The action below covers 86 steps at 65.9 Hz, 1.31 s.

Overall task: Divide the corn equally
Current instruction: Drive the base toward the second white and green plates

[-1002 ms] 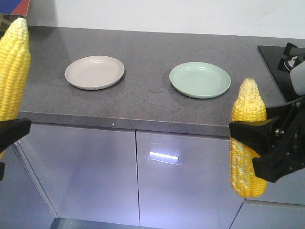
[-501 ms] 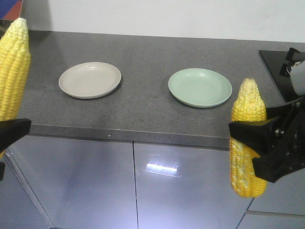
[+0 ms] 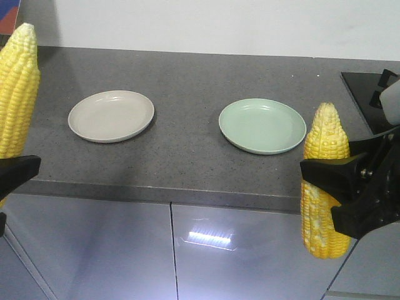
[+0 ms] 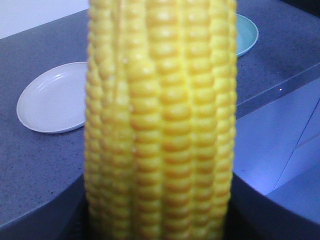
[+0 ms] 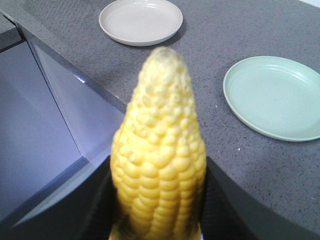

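Each gripper holds one cob of corn upright, in front of the counter's edge. The left corn [image 3: 17,94] is bright yellow and fills the left wrist view [image 4: 160,125]; my left gripper [image 3: 7,175] [image 4: 160,220] is shut on its lower part. The right corn [image 3: 325,140] [image 5: 160,165] has pale whitish patches low down, and my right gripper [image 3: 328,187] [image 5: 160,210] is shut on it. On the grey counter [image 3: 187,150] sit an empty beige plate [image 3: 111,115] [image 4: 50,97] [image 5: 140,21] and an empty pale green plate [image 3: 262,125] [image 4: 247,35] [image 5: 275,97].
A black hob [image 3: 375,94] lies at the counter's right end. Glossy grey cabinet doors [image 3: 187,250] run below the counter's front edge. A white wall [image 3: 219,25] backs the counter.
In the front view the counter and both plates have slid lower, the beige plate also leftward. Both cobs and grippers keep the same places in the frame.
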Motion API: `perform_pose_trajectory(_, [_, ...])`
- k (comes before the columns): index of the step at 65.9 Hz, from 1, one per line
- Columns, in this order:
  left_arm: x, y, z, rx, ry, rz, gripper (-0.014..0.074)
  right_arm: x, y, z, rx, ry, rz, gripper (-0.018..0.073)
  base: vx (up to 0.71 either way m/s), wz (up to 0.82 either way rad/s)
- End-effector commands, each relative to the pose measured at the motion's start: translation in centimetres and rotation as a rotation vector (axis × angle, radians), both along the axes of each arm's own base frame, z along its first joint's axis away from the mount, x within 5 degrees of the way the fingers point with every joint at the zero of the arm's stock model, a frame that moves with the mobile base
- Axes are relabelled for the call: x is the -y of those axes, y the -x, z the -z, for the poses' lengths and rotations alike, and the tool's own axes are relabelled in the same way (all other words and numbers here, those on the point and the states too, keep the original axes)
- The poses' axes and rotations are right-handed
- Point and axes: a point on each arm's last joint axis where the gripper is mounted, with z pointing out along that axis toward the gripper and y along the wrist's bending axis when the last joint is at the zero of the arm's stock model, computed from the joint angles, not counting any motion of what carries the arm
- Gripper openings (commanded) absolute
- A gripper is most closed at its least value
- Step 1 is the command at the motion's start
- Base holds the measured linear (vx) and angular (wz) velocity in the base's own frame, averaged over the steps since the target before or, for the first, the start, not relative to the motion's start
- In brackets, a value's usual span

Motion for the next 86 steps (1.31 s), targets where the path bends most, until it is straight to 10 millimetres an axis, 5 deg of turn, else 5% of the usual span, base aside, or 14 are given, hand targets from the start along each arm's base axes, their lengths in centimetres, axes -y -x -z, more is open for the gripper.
perform_pose_trajectory(1, [0.03,-0.07,-1.36,0.078,0.054,-0.008,0.0299,0.06,-0.01,-1.52,0.086,-0.05,0.016,0.0228,0.1,-0.01])
perform_pose_trajectory(86, [0.03,-0.07,-1.36,0.078,0.054,-0.008,0.0299,0.06,-0.01,-1.52,0.086,-0.05,0.016,0.0228,0.1,-0.02])
